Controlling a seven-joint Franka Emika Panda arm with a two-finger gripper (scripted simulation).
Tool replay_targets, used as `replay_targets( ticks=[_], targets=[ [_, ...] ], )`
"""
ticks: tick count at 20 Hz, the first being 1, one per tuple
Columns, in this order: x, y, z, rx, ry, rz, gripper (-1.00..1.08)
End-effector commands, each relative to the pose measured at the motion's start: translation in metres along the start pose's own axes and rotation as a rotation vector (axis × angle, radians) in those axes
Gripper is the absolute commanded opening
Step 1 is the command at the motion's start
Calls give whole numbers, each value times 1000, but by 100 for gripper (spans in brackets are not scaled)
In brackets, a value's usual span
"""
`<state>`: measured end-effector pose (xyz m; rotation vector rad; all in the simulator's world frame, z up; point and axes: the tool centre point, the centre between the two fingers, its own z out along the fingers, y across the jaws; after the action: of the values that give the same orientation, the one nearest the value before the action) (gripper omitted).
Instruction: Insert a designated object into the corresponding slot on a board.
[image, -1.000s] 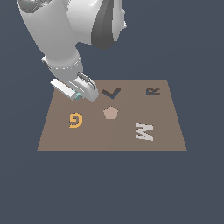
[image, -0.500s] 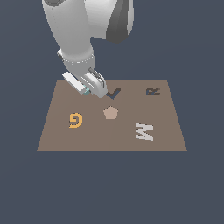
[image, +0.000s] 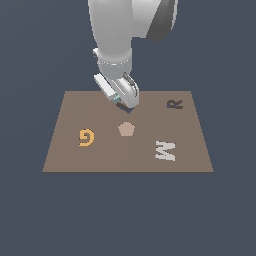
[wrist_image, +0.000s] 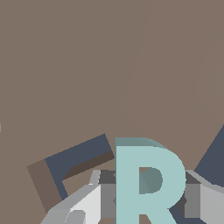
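The light-teal letter R (wrist_image: 148, 181) sat clamped between the two fingers of the gripper (image: 123, 101), held above the board (image: 70, 145) and not resting on it. In the wrist view the piece filled the space between the grey fingers (wrist_image: 74, 205), one on each side of it, with its flat face toward the camera. In the exterior view only a small teal sliver showed at the gripper's tip.

The gripper hung over the middle of the board's far part, right above a dark L-shaped recess (wrist_image: 72, 159), which the wrist view showed just beside the held letter. From the exterior view that recess was only partly hidden behind the gripper.

The dark R-shaped slot (image: 174, 104) lay near the board's far corner on the exterior view's right, well apart from the gripper and uncovered. A tan pentagon (image: 127, 129) lay near the board's centre, just in front of the gripper. An orange G (image: 86, 137) lay toward the board's edge on the exterior view's left, and a whitish M (image: 165, 150) lay nearer the front edge on the exterior view's right.

The arm (image: 117, 35) came down from above the board's far edge.
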<state>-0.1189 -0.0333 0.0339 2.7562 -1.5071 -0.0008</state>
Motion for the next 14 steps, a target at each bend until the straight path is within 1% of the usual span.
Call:
replay_targets(
  ticks=[1, 7, 14],
  targets=[
    [-18, -7, -1, 0, 0, 62, -100],
    [-58, -28, -2, 1, 0, 204, -100],
    [-99, -60, -4, 1, 0, 365, -100]
  ],
)
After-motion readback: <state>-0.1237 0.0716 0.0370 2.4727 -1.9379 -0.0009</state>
